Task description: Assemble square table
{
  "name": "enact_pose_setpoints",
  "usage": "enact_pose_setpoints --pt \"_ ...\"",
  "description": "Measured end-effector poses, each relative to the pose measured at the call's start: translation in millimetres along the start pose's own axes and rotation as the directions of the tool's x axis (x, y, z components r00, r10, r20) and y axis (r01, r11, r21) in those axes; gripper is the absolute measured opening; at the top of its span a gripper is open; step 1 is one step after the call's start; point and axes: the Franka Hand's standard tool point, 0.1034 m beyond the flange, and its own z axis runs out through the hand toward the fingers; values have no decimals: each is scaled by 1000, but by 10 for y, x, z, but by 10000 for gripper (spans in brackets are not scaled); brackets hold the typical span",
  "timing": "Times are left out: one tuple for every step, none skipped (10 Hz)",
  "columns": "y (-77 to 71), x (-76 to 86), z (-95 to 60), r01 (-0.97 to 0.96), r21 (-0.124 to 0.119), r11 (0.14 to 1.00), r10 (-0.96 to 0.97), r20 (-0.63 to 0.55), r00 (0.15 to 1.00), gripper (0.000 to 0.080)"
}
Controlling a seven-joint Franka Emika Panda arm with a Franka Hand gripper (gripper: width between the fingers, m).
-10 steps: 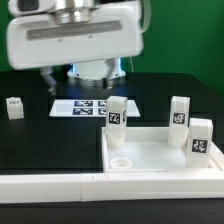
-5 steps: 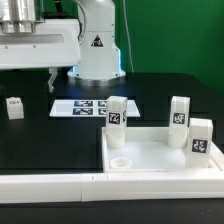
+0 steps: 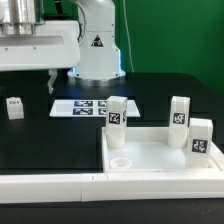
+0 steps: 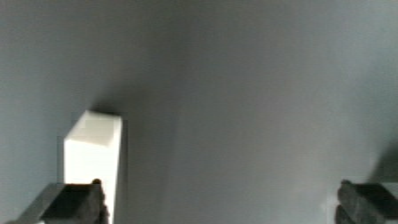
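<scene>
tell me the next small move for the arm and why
Probably lower the open gripper over the lone small white tagged leg block on the black table and close on it. Three blocks already stand at the white square tray-like top; this one sits apart.

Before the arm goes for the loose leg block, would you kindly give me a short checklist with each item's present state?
1. Gripper open, holding nothing: ok, jaws stand wide with bare table between them.
2. Small white tagged leg block free to grasp: ok, it lies on its side, alone on the black table.
3. Gripper lined up over that block: cannot tell; the wrist view shows only a white edge.
4. White plastic square tray-like top with an open socket: ok, near corner socket is bare.
5. Three other leg blocks seated in the top: cannot tell; they stand upright at its corners.
</scene>
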Motion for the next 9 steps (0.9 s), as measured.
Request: enact_pose_setpoints --pt "167 -330 84 37 -55 998 -36 22 999 649" --pt "229 -531 135 39 -73 997 -36 44 998 649" --pt "192 -597 187 52 -45 998 -48 77 996 649" --pt "98 -515 203 19 -17 1000 -17 103 995 649" --pt "12 -457 221 11 10 1000 -12 137 990 649" --pt "-45 -428 240 2 30 1000 -7 168 986 649" --pt "-146 -397 268 -31 56 998 17 230 973 649" --pt "-244 -344 300 -36 74 997 12 301 954 649" --pt "-231 -331 348 -26 85 996 -4 333 943 649"
